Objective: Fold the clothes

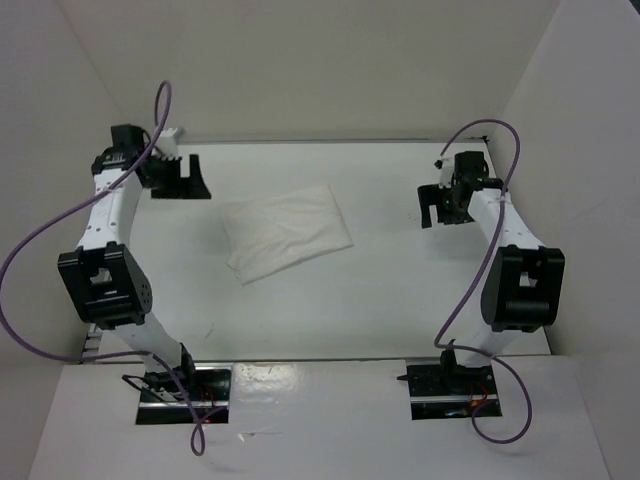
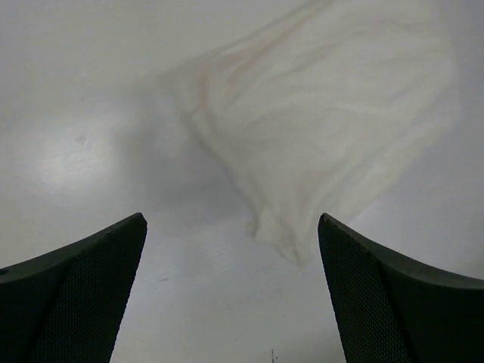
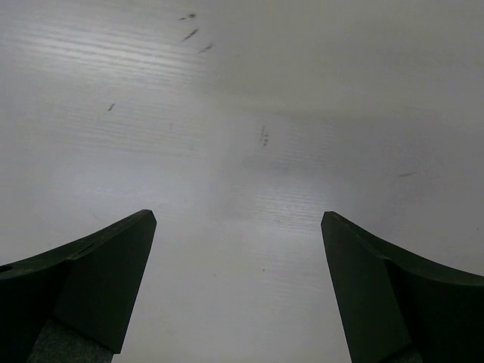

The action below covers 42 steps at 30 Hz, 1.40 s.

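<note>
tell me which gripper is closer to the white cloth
The left gripper: it hangs just beyond the far-left corner of the cloth, which its wrist camera shows; the right gripper is farther off, seeing only bare table.

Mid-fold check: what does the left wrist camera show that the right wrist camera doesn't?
Left wrist only: the wrinkled white fabric garment, one corner pointing toward the left gripper, which is not touching it. Right wrist only: small dark scuff marks on the bare surface ahead of the right gripper, with no cloth in sight. Both: the flat white table, and each gripper spread open, holding nothing.
</note>
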### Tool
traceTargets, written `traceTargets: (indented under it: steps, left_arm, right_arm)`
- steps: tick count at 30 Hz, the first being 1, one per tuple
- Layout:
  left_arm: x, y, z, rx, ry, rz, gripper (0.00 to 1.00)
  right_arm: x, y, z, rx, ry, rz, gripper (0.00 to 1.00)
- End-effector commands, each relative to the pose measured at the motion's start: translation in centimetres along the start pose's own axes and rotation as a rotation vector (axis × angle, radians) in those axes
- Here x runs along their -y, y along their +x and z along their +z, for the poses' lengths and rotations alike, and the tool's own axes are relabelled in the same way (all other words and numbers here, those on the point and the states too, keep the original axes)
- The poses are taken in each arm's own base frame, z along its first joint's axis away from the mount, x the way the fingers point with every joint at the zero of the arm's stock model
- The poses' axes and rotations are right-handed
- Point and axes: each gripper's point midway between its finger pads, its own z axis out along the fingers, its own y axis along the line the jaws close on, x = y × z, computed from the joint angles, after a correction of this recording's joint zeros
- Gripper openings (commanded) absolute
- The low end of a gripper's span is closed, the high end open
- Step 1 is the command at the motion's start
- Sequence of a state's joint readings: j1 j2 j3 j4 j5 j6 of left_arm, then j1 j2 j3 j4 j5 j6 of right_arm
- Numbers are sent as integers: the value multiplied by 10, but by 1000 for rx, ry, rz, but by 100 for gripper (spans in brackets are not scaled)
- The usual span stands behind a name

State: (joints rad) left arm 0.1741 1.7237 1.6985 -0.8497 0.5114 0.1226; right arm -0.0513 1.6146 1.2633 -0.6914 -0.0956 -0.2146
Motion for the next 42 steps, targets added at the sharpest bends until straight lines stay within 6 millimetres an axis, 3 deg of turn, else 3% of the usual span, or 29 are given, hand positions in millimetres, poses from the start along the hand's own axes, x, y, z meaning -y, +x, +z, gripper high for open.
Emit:
traceTargets:
  steps: [1,2,3,5,6,9,12,16,20,32,42]
  left_arm:
    - [-95,66,8,-12,-247,-215,100]
    - [-116,81,-4,8,-283,-280,100]
    - [-121,110,-2,-23,-290,-328,100]
    - [-137,122,-15,22,-336,-356,100]
    - [-137,139,-13,5,-339,-381,100]
    - [-139,149,-21,32,-373,-351,100]
    - [-153,151,-34,50,-442,-345,100]
    - [-163,161,-30,28,-446,-370,100]
    - [-181,169,-45,51,-491,-414,100]
    - [-185,170,-45,54,-472,-412,100]
    - [-187,168,-45,54,-472,-412,100]
  right_arm:
    - [41,-23,13,120,140,134,99]
    - [50,-21,17,137,155,152,99]
    - [53,-20,19,144,170,165,99]
    - [64,-11,21,148,197,188,99]
    - [65,-12,23,159,199,187,99]
    - [68,-1,24,157,200,203,99]
    - [73,3,23,165,195,199,99]
    - [91,10,20,173,227,212,99]
    - [102,16,19,160,270,204,99]
    - [96,32,34,97,232,179,99]
    - [95,30,35,98,219,160,99]
